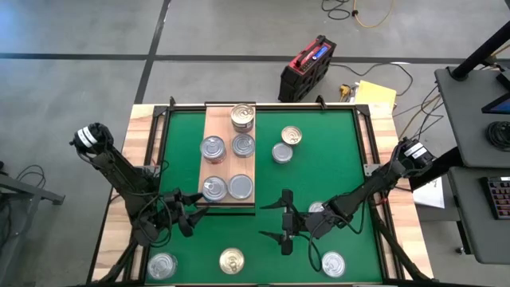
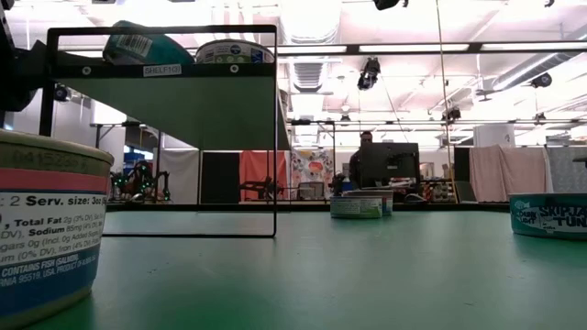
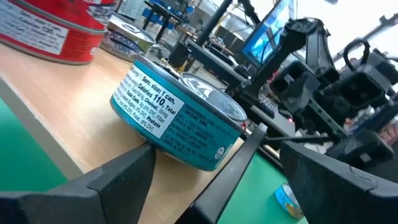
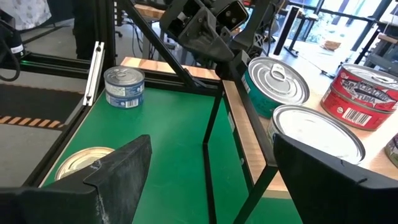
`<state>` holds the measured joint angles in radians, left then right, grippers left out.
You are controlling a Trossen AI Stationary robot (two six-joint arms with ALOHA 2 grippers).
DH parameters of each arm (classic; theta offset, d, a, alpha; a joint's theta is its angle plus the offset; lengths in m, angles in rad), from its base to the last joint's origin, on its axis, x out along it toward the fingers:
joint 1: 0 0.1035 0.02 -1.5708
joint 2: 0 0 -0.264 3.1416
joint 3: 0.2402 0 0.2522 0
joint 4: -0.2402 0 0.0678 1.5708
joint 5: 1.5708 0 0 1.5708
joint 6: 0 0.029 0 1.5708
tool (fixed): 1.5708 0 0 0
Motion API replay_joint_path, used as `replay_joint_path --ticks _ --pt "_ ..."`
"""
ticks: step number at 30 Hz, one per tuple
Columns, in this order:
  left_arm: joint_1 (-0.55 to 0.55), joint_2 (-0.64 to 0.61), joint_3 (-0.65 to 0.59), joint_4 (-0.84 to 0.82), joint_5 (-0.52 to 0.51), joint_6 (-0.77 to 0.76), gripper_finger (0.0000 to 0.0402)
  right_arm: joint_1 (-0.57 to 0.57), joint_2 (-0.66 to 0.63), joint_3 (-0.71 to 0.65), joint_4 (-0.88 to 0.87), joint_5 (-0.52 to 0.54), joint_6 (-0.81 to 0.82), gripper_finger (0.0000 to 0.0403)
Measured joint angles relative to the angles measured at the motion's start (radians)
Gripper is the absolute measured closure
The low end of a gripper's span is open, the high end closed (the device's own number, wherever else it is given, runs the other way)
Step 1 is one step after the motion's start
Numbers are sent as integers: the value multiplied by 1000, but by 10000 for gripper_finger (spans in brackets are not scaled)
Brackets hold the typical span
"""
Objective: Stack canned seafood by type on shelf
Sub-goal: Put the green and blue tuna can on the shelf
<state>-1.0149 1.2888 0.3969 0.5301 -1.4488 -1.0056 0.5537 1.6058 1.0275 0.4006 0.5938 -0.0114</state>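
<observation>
Shelf [image 1: 230, 171] lay on the green mat [image 1: 319, 171], toward its left half, running from the far edge to about mid-table. Tins sat on it in five spots: a two-high stack [image 1: 243, 117] at the far end, a two-high red stack [image 1: 213, 147] and [image 1: 244, 145] another tin side by side in the middle, two more [image 1: 214, 188] and [image 1: 241, 186] at the near end.

Left gripper [image 1: 194, 209] was just off the shelf's near-left corner, fingers spread wide, nothing between them. The teal tin [image 3: 180, 118] at the near-left end of the shelf sat right ahead of it, tilted up and touching the tip of one finger; a red stack [image 3: 50, 28] lay further along the board. Left arm came in low from the table's left side, angled toward the shelf.

Right gripper [image 1: 285, 222] hung over bare mat to the right of the shelf's near end, fingers wide apart, empty. Its wrist view showed the shelf's near tins [image 4: 317, 137] beside one finger [image 4: 336, 177] but not touching. Right arm stretched in from the right edge, bent low.

Loose tins on the mat: two touching [image 1: 287, 143] right of the shelf, one [image 1: 316, 209] partly under the right arm, one silver [image 1: 333, 264] near-right, one gold-lidded [image 1: 231, 260] at near centre, a two-high silver-lidded stack near-left.
</observation>
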Motion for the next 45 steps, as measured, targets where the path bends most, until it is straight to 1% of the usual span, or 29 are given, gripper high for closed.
replay_joint_path --ticks 10,15,22,34,45 --pt "-2 0 0 0 -14 -83 74 5 0 0 -3 -2 12 74" --pt "-2 0 0 0 -22 -166 74 5 0 0 -2 -3 13 74" --pt "-2 -1 0 5 -21 -245 74 5 0 0 -2 -2 13 74" --pt "-3 -6 0 9 -11 -249 74 6 0 0 -4 -2 10 74" --pt "-3 -6 -1 3 -47 -240 74 6 0 0 -8 -2 11 74"
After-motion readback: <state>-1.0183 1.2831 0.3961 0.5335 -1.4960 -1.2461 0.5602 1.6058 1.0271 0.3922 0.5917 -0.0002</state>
